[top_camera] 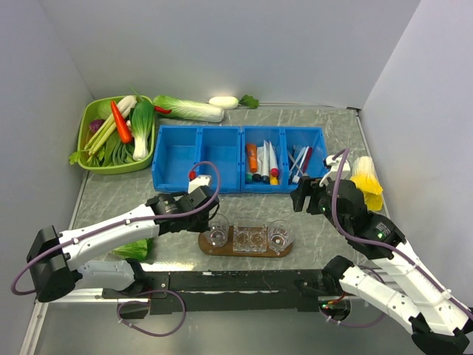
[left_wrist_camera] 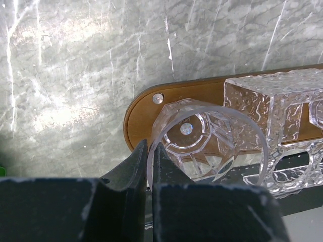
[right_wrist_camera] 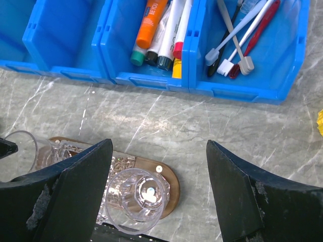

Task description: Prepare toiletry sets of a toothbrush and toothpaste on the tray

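Toothpaste tubes [right_wrist_camera: 168,27] lie front-to-back in a blue bin [right_wrist_camera: 151,80], caps toward the crosswise tray [right_wrist_camera: 171,185]; left gripper [left_wrist_camera: 150,154] pinches a clear cup [left_wrist_camera: 212,136] by its rim, right gripper [right_wrist_camera: 159,146] stands spread.

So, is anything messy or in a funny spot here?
Yes. A green leafy vegetable lies loose on the table beside the left arm, far from the green basket that holds the other vegetables.
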Robot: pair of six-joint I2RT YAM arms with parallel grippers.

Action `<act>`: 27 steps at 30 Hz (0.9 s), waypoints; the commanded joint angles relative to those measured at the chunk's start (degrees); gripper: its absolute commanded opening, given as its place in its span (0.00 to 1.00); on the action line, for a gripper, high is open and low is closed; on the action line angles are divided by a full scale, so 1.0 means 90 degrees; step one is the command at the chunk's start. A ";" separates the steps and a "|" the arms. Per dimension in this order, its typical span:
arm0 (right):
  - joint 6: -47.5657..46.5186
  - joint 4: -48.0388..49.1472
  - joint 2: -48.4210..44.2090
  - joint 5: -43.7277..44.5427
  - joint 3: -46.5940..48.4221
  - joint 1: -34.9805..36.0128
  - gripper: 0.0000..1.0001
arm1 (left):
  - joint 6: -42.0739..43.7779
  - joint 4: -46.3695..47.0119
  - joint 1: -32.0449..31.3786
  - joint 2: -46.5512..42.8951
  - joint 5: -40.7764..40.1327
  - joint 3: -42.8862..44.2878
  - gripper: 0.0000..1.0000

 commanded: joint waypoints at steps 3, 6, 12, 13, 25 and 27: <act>0.0027 -0.0021 -0.0056 0.0112 0.0034 -0.0039 0.82 | 0.0028 0.0355 -0.0030 0.0017 0.0005 0.0013 0.01; 0.0027 -0.0021 -0.0055 0.0112 0.0034 -0.0039 0.82 | 0.0019 0.0375 -0.0030 0.0007 0.0044 -0.0017 0.01; 0.0036 -0.0021 -0.0065 0.0122 0.0024 -0.0030 0.83 | 0.0019 0.0424 -0.0040 0.0037 0.0122 -0.0114 0.01; 0.0046 -0.0031 -0.0065 0.0122 0.0024 -0.0030 0.83 | 0.0009 0.0405 -0.0030 0.0066 0.0123 -0.0114 0.01; 0.0066 -0.0040 -0.0085 0.0132 -0.0025 -0.0039 0.85 | 0.0048 0.0424 -0.0030 0.0076 0.0298 -0.0192 0.02; 0.0066 -0.0041 -0.0085 0.0122 -0.0015 -0.0030 0.85 | 0.0048 0.0424 -0.0030 0.0076 0.0298 -0.0192 0.05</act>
